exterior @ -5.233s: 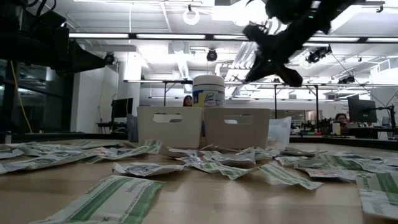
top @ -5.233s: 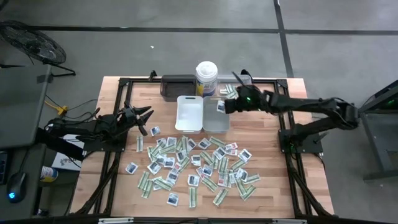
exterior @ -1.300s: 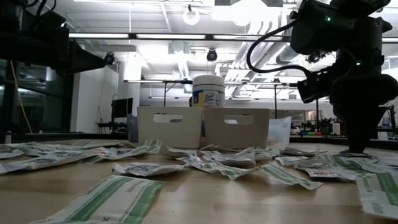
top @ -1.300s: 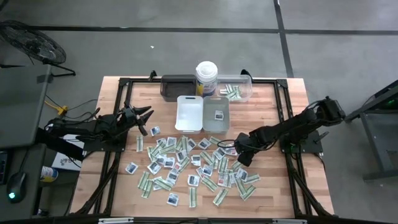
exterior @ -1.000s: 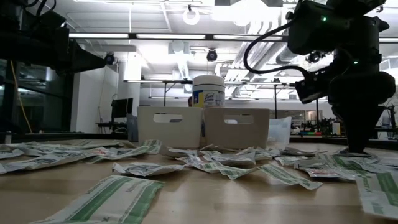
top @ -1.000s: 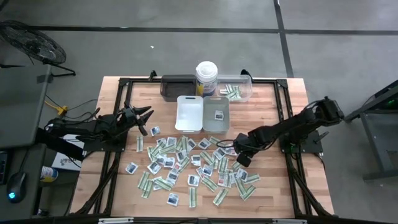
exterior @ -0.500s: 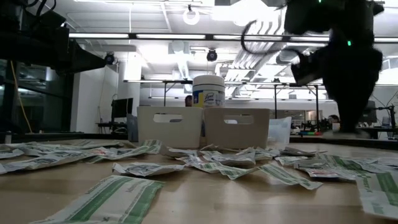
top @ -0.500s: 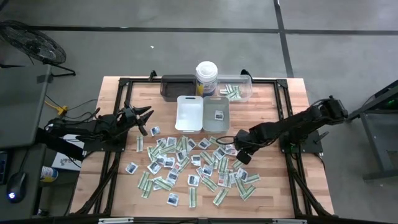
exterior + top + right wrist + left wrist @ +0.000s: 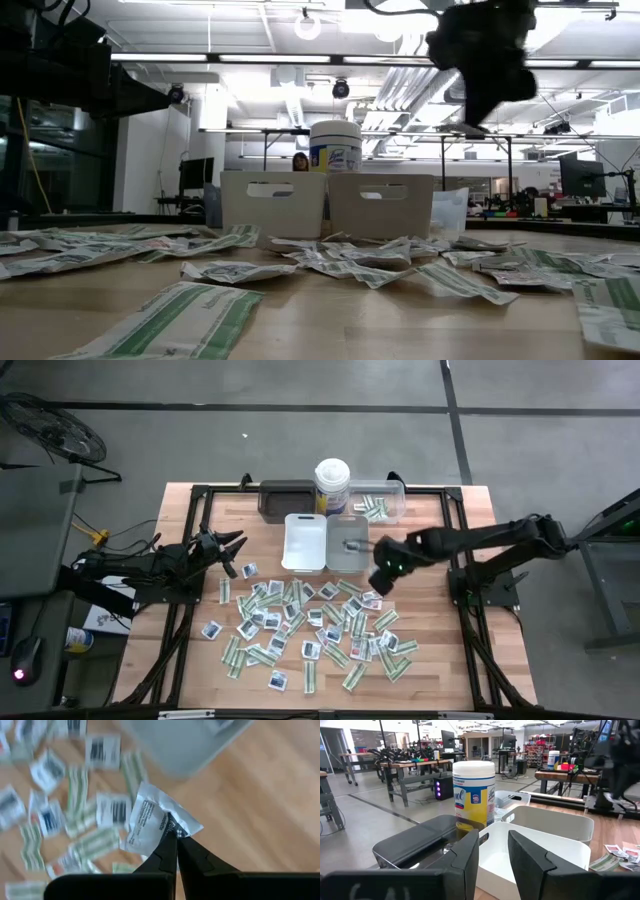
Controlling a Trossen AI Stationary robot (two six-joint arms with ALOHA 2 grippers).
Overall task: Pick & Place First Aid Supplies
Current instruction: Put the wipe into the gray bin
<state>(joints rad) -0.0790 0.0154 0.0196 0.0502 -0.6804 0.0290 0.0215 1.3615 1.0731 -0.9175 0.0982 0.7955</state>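
Observation:
The first aid supplies [image 9: 310, 625], white sachets and pale-green strips, lie flat and scattered over the middle of the table. My right gripper [image 9: 379, 578] is above the table just right of the grey tray [image 9: 347, 550] and shut on one white sachet [image 9: 152, 820]. It shows high up in the low view [image 9: 485, 70]. My left gripper [image 9: 238, 546] waits open near the table's left edge; its wrist view shows the gap between the fingers [image 9: 493, 851]. My right gripper pinches the white sachet by one corner [image 9: 170, 826] between its two fingertips. The fingers come from above, slanting toward the table's left. The sachet is lifted clear of the table and stands out flat beyond the fingertips.
A white tray [image 9: 304, 542] stands beside the grey tray, which holds one sachet. Along the far edge are a dark tray [image 9: 285, 498], a tall white canister [image 9: 332, 484] and a clear tray [image 9: 380, 506] with green strips. Bare wood lies right of the pile.
My right gripper has risen from the right part of the pile and moved toward the far edge and the grey tray, staying shut. A white sachet has come up with it, lifted clear of the table.

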